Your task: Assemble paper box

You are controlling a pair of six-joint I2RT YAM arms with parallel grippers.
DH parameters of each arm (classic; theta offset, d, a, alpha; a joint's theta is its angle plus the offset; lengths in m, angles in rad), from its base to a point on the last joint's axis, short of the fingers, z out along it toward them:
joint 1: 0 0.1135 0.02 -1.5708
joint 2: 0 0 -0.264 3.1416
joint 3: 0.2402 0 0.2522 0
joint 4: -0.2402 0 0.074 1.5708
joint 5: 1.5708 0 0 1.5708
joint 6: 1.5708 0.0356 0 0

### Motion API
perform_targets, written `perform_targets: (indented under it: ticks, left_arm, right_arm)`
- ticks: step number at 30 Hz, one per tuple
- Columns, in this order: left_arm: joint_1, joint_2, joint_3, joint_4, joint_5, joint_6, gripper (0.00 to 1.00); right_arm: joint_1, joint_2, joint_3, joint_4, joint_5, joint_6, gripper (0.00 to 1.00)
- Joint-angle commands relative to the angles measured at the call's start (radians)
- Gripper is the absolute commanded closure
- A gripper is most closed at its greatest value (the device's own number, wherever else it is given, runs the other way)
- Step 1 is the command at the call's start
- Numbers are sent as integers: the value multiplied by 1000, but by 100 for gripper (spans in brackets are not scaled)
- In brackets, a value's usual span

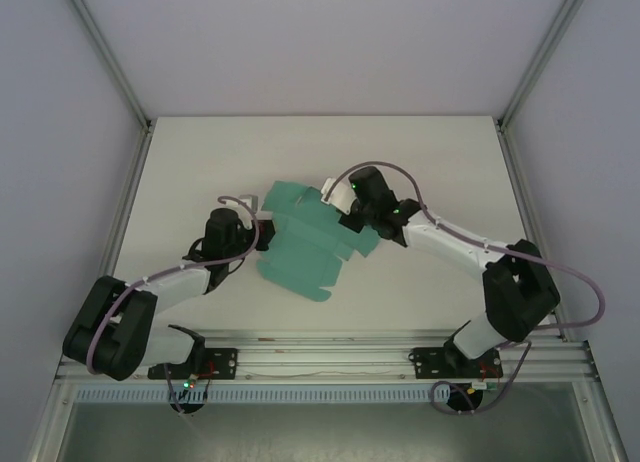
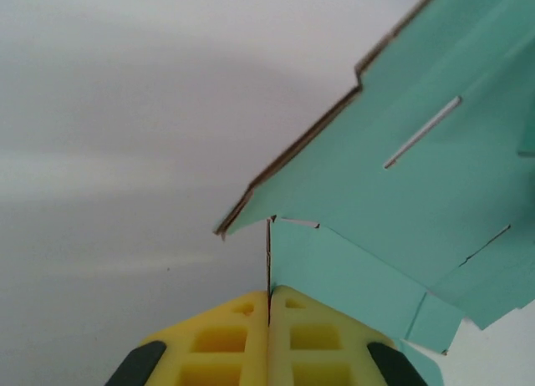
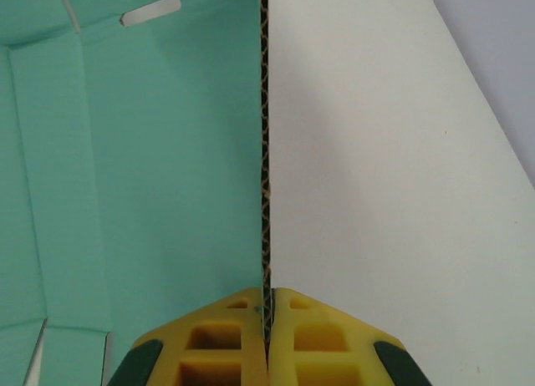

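The paper box (image 2: 418, 177) ran off the left wrist view's right edge and the right wrist view's top and left edges. From above, the right gripper (image 1: 335, 195) covered its far corner.

Most likely a robotics lab test cell. The left arm (image 1: 170, 287) and right arm (image 1: 460, 244) are bolted at their bases to an aluminium rail (image 1: 330, 354). A bare white table (image 1: 200, 162) lies under and ahead of them. Pale panels (image 1: 320, 42) in metal corner posts (image 1: 110, 57) enclose both sides and the far end. Loose cables (image 1: 600, 297) trail along the arms.
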Motion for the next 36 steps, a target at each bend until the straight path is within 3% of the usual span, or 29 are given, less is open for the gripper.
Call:
perform_targets:
  ticks: [1, 8, 14, 19, 24, 27, 32, 33, 36]
  left_arm:
    - [-13, -45, -31, 69, 10, 38, 100]
    - [-58, -156, -87, 37, 28, 131, 100]
    - [-95, -215, -106, 30, 30, 209, 100]
    - [-201, -150, -3, -79, -146, 305, 100]
    - [-261, 4, 87, -97, -182, 342, 100]
    - [-284, 114, 147, -104, -165, 343, 91]
    - [-285, 240, 193, -48, -87, 312, 68]
    - [-284, 259, 199, -35, -79, 304, 58]
    - [-284, 284, 210, -11, -46, 287, 50]
  right_arm:
    - [-21, 22, 49, -46, -1, 59, 100]
    - [-108, 61, 116, -140, -114, 140, 100]
    - [-136, 63, 128, -198, -205, 113, 100]
    - [-130, 51, 121, -186, -209, 119, 100]
    - [-104, 39, 119, -182, -181, 112, 100]
    - [-82, 35, 103, -175, -148, 84, 100]
    - [-56, 25, 87, -158, -86, 44, 100]
    - [-54, 23, 86, -157, -80, 35, 100]
    - [-47, 16, 74, -146, -43, 0, 100]
